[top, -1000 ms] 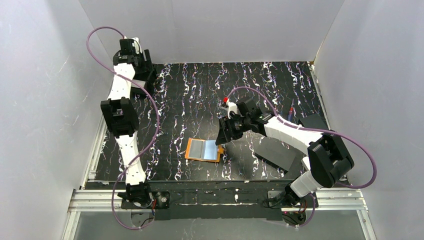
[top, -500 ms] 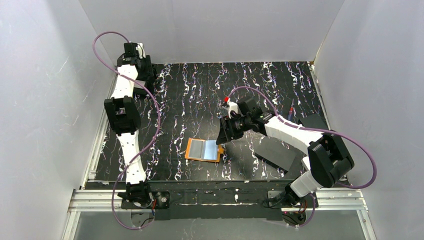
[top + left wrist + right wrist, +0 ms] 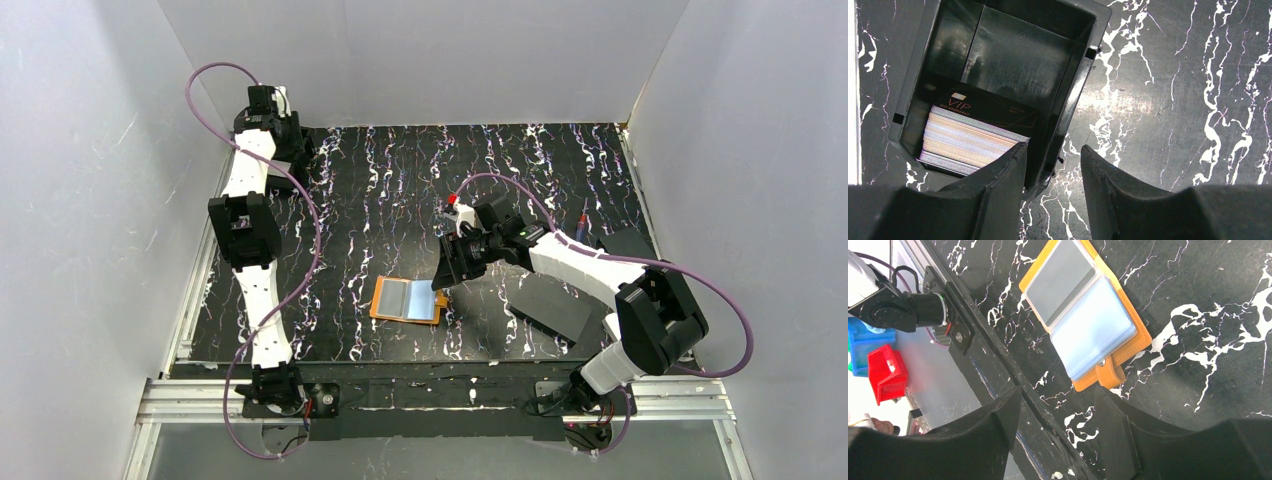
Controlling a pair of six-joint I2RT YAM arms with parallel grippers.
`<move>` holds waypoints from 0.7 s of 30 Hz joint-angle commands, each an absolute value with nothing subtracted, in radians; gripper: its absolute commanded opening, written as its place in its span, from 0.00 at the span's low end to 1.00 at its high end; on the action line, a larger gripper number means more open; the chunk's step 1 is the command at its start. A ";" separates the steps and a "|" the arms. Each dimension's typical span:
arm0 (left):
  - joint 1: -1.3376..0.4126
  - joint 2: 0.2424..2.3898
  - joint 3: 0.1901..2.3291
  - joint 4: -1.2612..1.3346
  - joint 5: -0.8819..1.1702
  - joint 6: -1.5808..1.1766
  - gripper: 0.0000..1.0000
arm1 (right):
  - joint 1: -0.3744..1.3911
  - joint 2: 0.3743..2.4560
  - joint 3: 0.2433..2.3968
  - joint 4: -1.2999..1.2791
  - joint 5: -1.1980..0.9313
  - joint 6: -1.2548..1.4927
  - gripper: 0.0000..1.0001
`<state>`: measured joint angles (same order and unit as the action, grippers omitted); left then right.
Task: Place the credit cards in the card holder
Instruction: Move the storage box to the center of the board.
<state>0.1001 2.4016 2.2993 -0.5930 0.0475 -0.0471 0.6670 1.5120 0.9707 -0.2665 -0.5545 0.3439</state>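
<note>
Marbled table [image 3: 400,170]; right tool [image 3: 1057,407] parted, empty

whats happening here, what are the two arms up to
The left gripper hangs part open over a black tray holding a stack of cards, gripping nothing. The right gripper hovers open and empty by the tab end of the orange card holder, which lies unfolded on the table.
</note>
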 commanded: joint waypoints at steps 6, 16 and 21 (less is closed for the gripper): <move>0.086 2.422 2.302 -0.624 0.024 -0.015 0.40 | 0.660 1.496 0.982 -0.251 -0.581 0.352 0.64; 0.076 2.420 2.285 -0.630 -0.023 -0.005 0.35 | 0.658 1.499 0.981 -0.247 -0.586 0.353 0.64; 0.074 2.415 2.274 -0.630 -0.036 0.025 0.33 | 0.657 1.498 0.979 -0.245 -0.589 0.353 0.63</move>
<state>0.0792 2.4351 2.2894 -0.6109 -0.0006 -0.0055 0.6613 1.5120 0.9707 -0.2653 -0.5655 0.3447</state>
